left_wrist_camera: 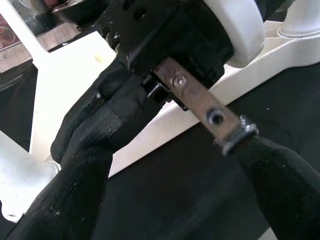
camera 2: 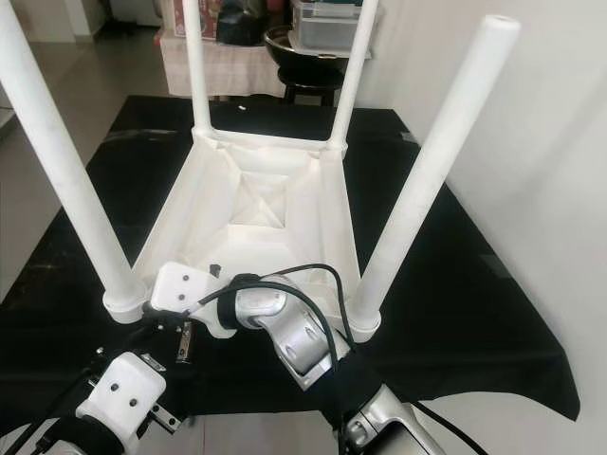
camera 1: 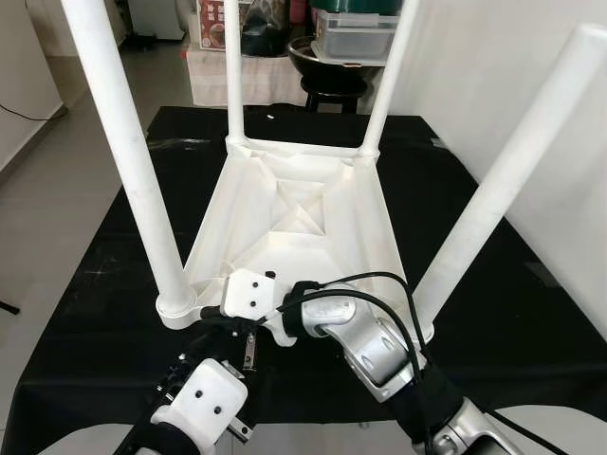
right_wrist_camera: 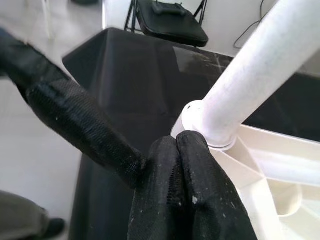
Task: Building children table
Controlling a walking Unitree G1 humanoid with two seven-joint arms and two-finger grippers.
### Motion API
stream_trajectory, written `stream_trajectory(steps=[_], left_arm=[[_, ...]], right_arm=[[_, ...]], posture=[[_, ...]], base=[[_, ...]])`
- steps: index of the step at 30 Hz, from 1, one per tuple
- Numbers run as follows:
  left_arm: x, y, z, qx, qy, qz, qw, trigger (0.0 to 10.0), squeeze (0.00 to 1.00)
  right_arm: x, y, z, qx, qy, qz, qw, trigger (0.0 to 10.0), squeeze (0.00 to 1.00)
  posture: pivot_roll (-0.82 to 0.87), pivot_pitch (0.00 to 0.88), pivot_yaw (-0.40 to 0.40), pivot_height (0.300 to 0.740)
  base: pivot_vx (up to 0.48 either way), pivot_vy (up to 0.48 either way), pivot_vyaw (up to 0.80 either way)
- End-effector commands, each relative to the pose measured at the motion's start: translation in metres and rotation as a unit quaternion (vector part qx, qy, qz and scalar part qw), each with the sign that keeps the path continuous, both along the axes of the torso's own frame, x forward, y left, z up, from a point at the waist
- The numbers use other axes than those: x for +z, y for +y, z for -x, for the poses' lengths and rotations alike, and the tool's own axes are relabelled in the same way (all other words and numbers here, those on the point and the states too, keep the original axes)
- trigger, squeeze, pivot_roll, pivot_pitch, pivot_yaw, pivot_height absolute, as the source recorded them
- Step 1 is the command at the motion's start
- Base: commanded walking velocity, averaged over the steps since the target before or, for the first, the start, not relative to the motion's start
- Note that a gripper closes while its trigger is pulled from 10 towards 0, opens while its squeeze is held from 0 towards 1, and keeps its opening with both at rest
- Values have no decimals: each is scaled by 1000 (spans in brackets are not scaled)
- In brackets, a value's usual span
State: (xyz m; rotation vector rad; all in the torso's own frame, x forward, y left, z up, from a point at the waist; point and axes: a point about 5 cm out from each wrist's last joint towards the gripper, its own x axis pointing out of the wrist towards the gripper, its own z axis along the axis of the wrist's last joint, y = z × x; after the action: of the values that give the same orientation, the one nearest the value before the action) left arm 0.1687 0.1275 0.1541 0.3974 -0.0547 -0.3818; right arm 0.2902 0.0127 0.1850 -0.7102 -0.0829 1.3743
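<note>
A white plastic children's table (camera 1: 303, 213) lies upside down on a black cloth, with all of its white legs standing up. My right gripper (right_wrist_camera: 180, 145) is shut with nothing visible between its fingers, and its tips sit at the socket of the near-left leg (camera 1: 123, 142). Its arm reaches across from the lower right. My left gripper (left_wrist_camera: 175, 115) comes up from below and is open, its fingers (left_wrist_camera: 85, 165) spread to either side of the right gripper's wrist and metal bracket (left_wrist_camera: 200, 100). One left finger (right_wrist_camera: 75, 120) crosses beside the right fingertips.
The black cloth (camera 1: 531, 313) covers a raised work surface under the table. A white wall (camera 1: 531, 57) stands close on the right. Behind the table are a stool with a black pan (camera 1: 327, 66) and a low shelf with boxes (camera 1: 237, 76). Bare floor (camera 1: 47, 190) lies to the left.
</note>
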Motion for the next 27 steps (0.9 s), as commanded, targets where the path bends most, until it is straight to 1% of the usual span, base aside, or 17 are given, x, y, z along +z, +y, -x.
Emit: stream_trajectory(steps=[1,3,4,5,6,7,9,10,12,14,15,16,18,21,22,25,27], left_arm=[[0,-1,0,-9,2,-8,1000,10000,0],[0,-1,0,-11,1,-9,1000,10000,0],[0,-1,0,-11,1,-9,1000,10000,0],[0,-1,0,-10,1,-9,1000,10000,0],[0,0,0,-10,3,-10,1000,10000,0],[0,0,0,-10,3,-10,1000,10000,0],[-2,0,1,-11,7,-11,1000,10000,0],[-2,0,1,-11,7,-11,1000,10000,0],[-4,0,3,-12,11,-10,1000,10000,0],[-4,0,3,-12,11,-10,1000,10000,0],[-5,0,4,-10,15,-10,1000,10000,0],[-5,0,4,-10,15,-10,1000,10000,0],[-8,3,8,5,22,-11,1000,10000,0],[-11,9,11,25,28,-20,999,10000,0],[-12,12,12,35,29,-24,999,10000,0],[-12,14,13,41,29,-26,998,10000,0],[-11,17,15,55,25,-27,998,10000,0]], right_arm=[[-7,9,5,17,-9,21,1000,9961,0],[-9,4,-5,-10,-3,36,999,10000,0],[-9,4,-5,-10,-3,36,999,10000,0],[-8,-1,-11,-28,5,39,999,10000,906],[-6,-9,-16,-40,13,47,998,10000,1000],[-6,-9,-16,-40,13,47,998,10000,1000],[-4,-22,-23,-63,24,60,996,10000,1000],[-4,-22,-23,-63,24,60,996,10000,1000],[-4,-34,-30,-86,30,75,993,10000,1000],[-4,-34,-30,-86,30,75,993,10000,1000],[-5,-40,-32,-93,34,87,991,10000,1000],[-5,-40,-32,-93,34,87,991,10000,1000],[-6,-52,-39,-113,46,103,987,10000,1000],[-7,-63,-43,-122,56,128,983,10000,1000],[-9,-68,-44,-124,62,143,980,10000,0],[-10,-70,-44,-126,66,152,978,10000,0],[-11,-75,-49,-153,72,167,971,10000,0]], posture=[[114,139,-93,740],[114,139,-93,740],[114,139,-93,740],[117,137,-93,740],[117,137,-93,740],[117,137,-93,740],[109,133,-91,740],[109,133,-91,740],[105,131,-89,740],[105,131,-89,740],[105,131,-90,740],[105,131,-90,740],[107,133,-89,740],[108,137,-90,740],[109,139,-91,740],[109,139,-91,740],[111,142,-92,740]], base=[[0,0,0],[0,0,0],[0,0,0],[0,0,0],[0,0,0],[0,0,0],[0,0,0],[0,0,0],[0,0,0],[0,0,0],[0,0,0],[0,0,0],[0,0,0],[0,0,0],[0,0,0],[0,0,0],[0,0,0]])
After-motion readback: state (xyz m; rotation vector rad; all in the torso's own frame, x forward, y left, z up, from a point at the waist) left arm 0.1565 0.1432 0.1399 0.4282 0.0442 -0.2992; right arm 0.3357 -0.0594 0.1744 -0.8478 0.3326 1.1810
